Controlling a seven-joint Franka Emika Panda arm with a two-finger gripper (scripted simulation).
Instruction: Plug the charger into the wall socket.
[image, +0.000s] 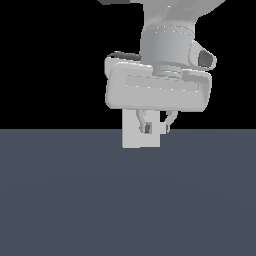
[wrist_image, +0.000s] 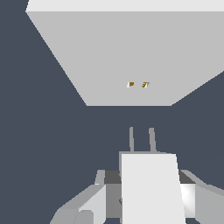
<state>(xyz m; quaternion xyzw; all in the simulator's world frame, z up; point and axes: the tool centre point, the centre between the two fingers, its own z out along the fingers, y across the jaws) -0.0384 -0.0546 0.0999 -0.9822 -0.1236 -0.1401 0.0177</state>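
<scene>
Looking first at the claw (image: 157, 126), we see in the exterior view two thin fingers (image: 146, 125) hanging down from the wide grey hand of the arm (image: 167, 45), a little apart from each other. In this view we cannot make out anything between them, because a white panel stands right behind.

The wrist view shows what the exterior view hides. There the claw (wrist_image: 148, 199) is clamped on the charger (wrist_image: 151, 188), a small off-white block that sits between the two grey fingers (wrist_image: 83, 205). Two thin grey prongs (wrist_image: 141, 139) stick out from the front face of the charger and point toward the wall socket (wrist_image: 122, 52). The prongs stop short of the panel; a strip of dark floor lies between their tips and the panel's near edge. The charger is not plugged in.

The wall socket fills much of the wrist view as a large pale flat face. On it we see two tiny brownish marks (wrist_image: 138, 84) side by side, and they lie nearly in line with the prongs.

In the exterior view the wall socket (image: 134, 136) appears only as a small upright white square behind the fingers, partly covered by the hand. It stands on the dark blue-grey floor (image: 125, 200), under a black background.
</scene>
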